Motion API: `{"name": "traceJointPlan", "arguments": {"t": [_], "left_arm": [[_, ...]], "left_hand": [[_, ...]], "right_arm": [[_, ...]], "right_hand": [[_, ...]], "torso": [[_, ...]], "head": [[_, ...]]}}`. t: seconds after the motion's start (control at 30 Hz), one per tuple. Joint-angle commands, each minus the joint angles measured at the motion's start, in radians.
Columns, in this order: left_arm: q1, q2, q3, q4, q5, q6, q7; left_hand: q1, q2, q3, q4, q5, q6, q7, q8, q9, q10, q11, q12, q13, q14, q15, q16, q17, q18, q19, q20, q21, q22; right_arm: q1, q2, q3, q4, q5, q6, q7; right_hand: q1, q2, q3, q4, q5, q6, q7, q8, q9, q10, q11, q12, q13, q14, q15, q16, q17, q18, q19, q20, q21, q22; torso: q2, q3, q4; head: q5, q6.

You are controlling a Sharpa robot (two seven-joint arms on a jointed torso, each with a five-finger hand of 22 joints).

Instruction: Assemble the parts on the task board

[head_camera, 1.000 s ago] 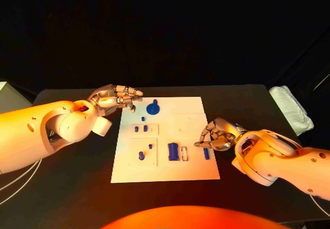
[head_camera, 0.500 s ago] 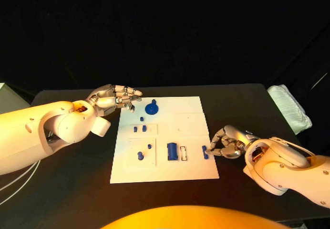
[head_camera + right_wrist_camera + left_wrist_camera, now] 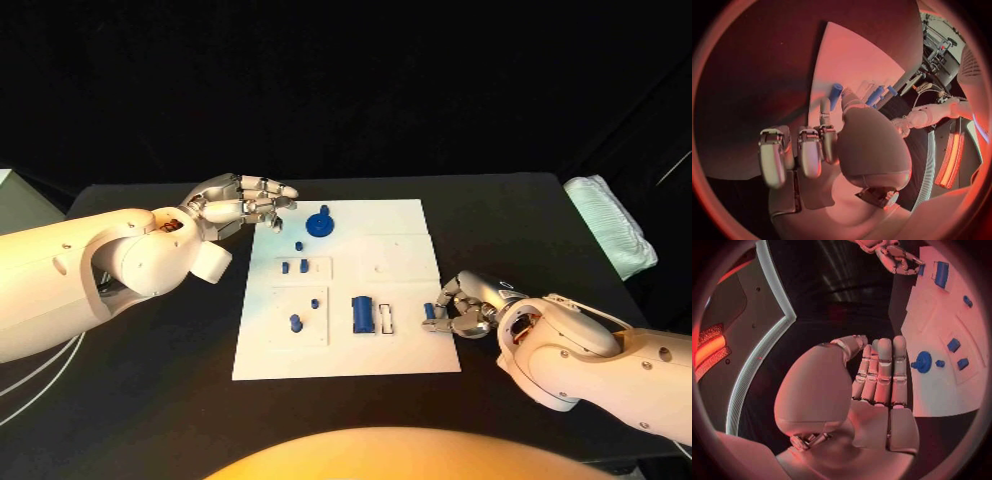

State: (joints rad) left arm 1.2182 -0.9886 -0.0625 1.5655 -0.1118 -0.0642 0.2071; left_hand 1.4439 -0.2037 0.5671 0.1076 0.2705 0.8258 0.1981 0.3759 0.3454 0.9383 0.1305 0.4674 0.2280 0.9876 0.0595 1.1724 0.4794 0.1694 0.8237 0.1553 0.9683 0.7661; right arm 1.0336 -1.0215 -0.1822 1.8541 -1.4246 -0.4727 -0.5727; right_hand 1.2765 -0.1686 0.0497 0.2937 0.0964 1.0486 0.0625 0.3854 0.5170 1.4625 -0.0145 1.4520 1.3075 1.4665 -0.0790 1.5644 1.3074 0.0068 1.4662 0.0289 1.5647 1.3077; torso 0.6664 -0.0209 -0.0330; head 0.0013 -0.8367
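My right hand (image 3: 469, 308) sits at the right edge of the board (image 3: 404, 225), with its fingers curled in around a small blue peg (image 3: 430, 312). From my head I see only a bit of that peg, because my fingers stand in the way. My right wrist view shows it better: the peg (image 3: 836, 93) pokes out past my fingertips, lying over the white board (image 3: 854, 60). I think my thumb and a finger pinch it, but the grip itself is hidden.

My left hand (image 3: 242, 203) floats just off the board's far left corner. It holds nothing. In my left wrist view its fingers (image 3: 882, 372) lie straight and close side by side, thumb beside them.

On the board, a round blue knob (image 3: 322, 227) stands near the far end, with a tiny blue bit (image 3: 299, 247) next to it. Two short pegs (image 3: 296, 267) sit in a raised square. A blue block (image 3: 362, 315) stands near the middle, by a white slot (image 3: 387, 319). My left wrist view shows the knob (image 3: 922, 361) too, and my right hand (image 3: 895, 257) far off.

A pale folded cloth (image 3: 613, 238) lies beyond the black worktop (image 3: 512, 215), well off to the right.
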Motion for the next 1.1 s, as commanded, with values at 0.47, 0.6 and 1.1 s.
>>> {"name": "traceJointPlan", "arguments": {"t": [0.47, 0.6, 1.1], "left_arm": [[0.000, -0.016, 0.000, 0.002, -0.002, 0.007, 0.014], [0.001, -0.016, 0.000, 0.005, -0.002, 0.008, 0.017], [0.000, -0.013, 0.000, 0.005, -0.003, 0.012, 0.018]], "left_hand": [[-0.004, 0.006, -0.001, 0.003, 0.002, 0.001, -0.005, 0.006, -0.001, -0.010, -0.001, 0.004, -0.001, -0.006, 0.001, -0.004, 0.001, 0.015, 0.002, 0.003, -0.004, -0.001], [-0.004, 0.007, 0.000, 0.003, 0.002, 0.001, -0.005, 0.007, -0.001, -0.009, -0.001, 0.004, 0.000, -0.006, 0.000, -0.004, 0.001, 0.015, 0.002, 0.003, -0.005, -0.001], [-0.002, 0.008, 0.001, 0.001, 0.003, 0.002, -0.005, 0.008, -0.001, -0.009, -0.002, 0.006, 0.000, -0.006, 0.000, -0.004, 0.002, 0.015, 0.003, 0.002, -0.005, -0.001]], "right_arm": [[-0.012, 0.059, -0.001, -0.059, -0.102, 0.079, -0.046], [-0.012, 0.066, -0.001, -0.063, -0.113, 0.098, -0.053], [-0.007, 0.062, 0.001, -0.029, -0.101, 0.032, -0.078]], "right_hand": [[0.095, 0.012, 0.054, -0.023, 0.000, -0.005, 0.001, -0.018, -0.015, 0.052, 0.004, -0.004, 0.191, 0.103, 0.004, 0.003, 0.257, -0.007, 0.105, 0.002, 0.006, 0.263], [0.154, 0.007, 0.111, -0.043, 0.001, -0.001, 0.000, -0.027, -0.025, 0.051, 0.002, -0.006, 0.192, 0.103, 0.003, 0.003, 0.256, -0.007, 0.105, 0.001, 0.006, 0.263], [0.166, -0.010, 0.250, -0.063, -0.001, 0.023, 0.001, -0.049, -0.051, 0.054, 0.002, -0.002, 0.196, 0.103, 0.003, 0.004, 0.259, -0.007, 0.105, 0.002, 0.006, 0.263]], "torso": [[-0.002, -0.0003, 0.0039], [-0.003, -0.0020, 0.0004], [-0.003, -0.0019, -0.0011]], "head": [[-0.002, -0.008], [0.000, -0.005], [0.000, 0.003]]}}
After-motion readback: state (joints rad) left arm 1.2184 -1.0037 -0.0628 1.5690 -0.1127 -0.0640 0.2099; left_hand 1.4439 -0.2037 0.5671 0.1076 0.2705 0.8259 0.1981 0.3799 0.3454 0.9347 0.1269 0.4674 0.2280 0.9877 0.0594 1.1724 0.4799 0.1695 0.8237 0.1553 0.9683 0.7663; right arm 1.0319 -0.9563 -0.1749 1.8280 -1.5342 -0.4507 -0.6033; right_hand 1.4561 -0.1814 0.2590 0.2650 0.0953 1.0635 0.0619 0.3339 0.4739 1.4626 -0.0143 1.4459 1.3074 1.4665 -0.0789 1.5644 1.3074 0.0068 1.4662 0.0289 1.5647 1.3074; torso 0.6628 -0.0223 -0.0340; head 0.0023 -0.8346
